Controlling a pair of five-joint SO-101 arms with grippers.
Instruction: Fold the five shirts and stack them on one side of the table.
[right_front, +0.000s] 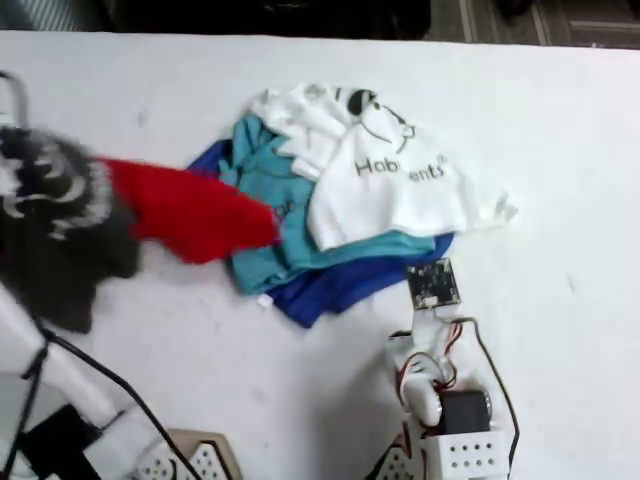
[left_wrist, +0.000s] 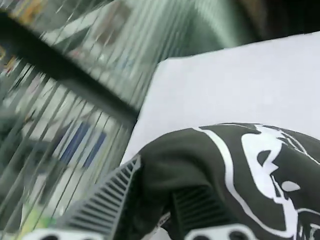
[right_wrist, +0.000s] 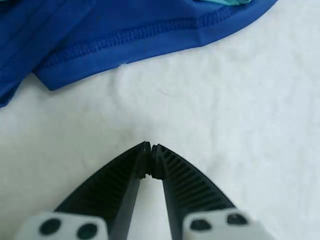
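Shirts, high view: lying heaped at the middle of the table (right_front: 560, 120). Showing the white shirt (right_front: 400, 185) on top, the teal shirt (right_front: 262, 262) under it, and the blue shirt (right_front: 330, 285) lowest, sticking out at the near edge of the heap. Showing the red shirt (right_front: 190, 210) stretching from the heap toward the black shirt (right_front: 50, 220), which is blurred, on the left arm's side.

Left wrist view: clamping a bunched fold of the black shirt between the fingers of the left gripper (left_wrist: 160, 182). Displaying white print on the cloth, with the table lying beyond.

Right wrist view: hanging over bare table with the right gripper (right_wrist: 150, 147), fingertips pressing together and gripping nothing. Showing the blue shirt's stitched hem lying beyond the tips, apart from them.
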